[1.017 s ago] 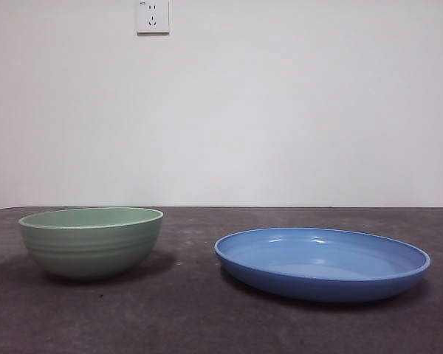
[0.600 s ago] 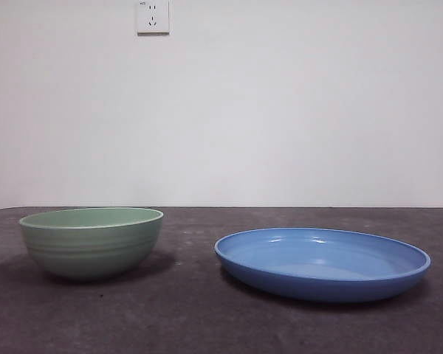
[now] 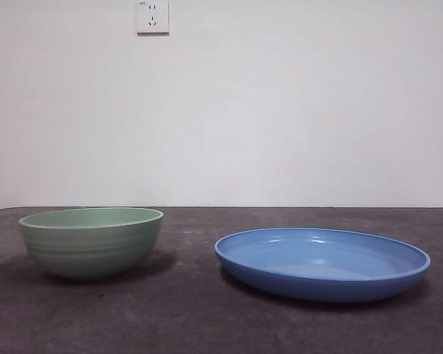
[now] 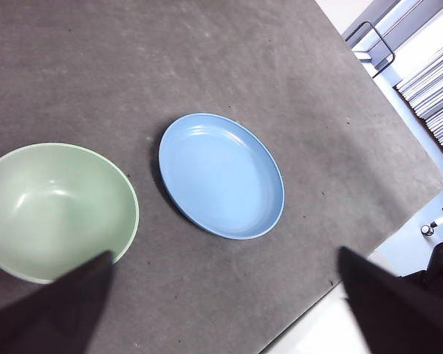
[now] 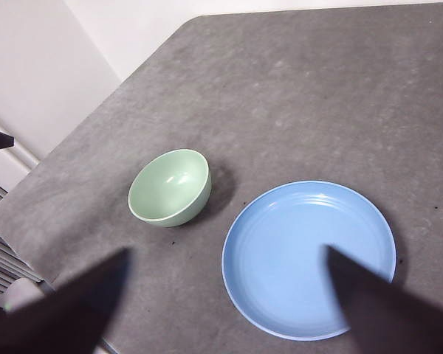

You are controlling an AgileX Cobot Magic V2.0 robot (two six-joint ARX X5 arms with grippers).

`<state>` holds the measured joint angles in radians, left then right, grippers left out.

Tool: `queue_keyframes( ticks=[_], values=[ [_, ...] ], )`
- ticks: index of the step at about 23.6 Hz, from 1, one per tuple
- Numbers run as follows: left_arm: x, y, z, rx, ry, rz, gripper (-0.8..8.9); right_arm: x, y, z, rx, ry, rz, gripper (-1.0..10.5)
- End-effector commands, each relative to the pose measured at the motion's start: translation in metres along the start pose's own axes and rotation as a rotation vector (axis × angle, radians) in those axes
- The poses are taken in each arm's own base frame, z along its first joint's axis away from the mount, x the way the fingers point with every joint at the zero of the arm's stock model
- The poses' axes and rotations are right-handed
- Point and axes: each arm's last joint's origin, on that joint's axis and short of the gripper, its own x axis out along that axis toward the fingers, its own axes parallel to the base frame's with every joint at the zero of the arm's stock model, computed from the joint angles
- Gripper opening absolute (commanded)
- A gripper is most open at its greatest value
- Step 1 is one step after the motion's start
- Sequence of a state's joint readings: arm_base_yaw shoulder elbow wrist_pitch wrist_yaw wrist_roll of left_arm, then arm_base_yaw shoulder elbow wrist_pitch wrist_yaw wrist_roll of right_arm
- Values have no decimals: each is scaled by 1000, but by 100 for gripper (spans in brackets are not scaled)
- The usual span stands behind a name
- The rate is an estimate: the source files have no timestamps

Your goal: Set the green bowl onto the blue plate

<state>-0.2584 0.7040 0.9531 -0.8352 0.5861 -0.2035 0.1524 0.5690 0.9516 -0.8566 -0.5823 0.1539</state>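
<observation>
Green bowl point(image 3: 91, 242) beside blue plate point(image 3: 322, 263) on desk point(image 3: 207, 324): likely rigid, smooth; best gripped at rim; both end effectors spread apart, empty.

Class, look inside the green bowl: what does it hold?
Nothing. Both wrist views show the green bowl with only its bare, glossy inside. The blue plate beside it is bare too. From the front, the bowl's wall hides its bottom.

A: any room between the green bowl point(image 3: 91, 241) and the blue plate point(image 3: 322, 263)?

B: yeah, they sit apart with a strip of bare table point(image 3: 192, 310) between them. Nothing stands above either one, both are open from overhead.
</observation>
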Motion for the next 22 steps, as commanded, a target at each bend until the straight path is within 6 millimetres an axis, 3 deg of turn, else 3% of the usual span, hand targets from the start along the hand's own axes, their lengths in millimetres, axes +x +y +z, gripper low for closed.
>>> queue_keyframes(
  ticks=[1,11,22],
  values=[
    [-3,-3,5,31,-24,5,604,-3,3,4,-21,-15,5,605],
    [11,15,6,-30,45,306,626,-3,3,4,-19,-16,7,605],
    [68,55,16,-99,250,462,624,-3,3,4,-17,-16,7,605]
  ],
)
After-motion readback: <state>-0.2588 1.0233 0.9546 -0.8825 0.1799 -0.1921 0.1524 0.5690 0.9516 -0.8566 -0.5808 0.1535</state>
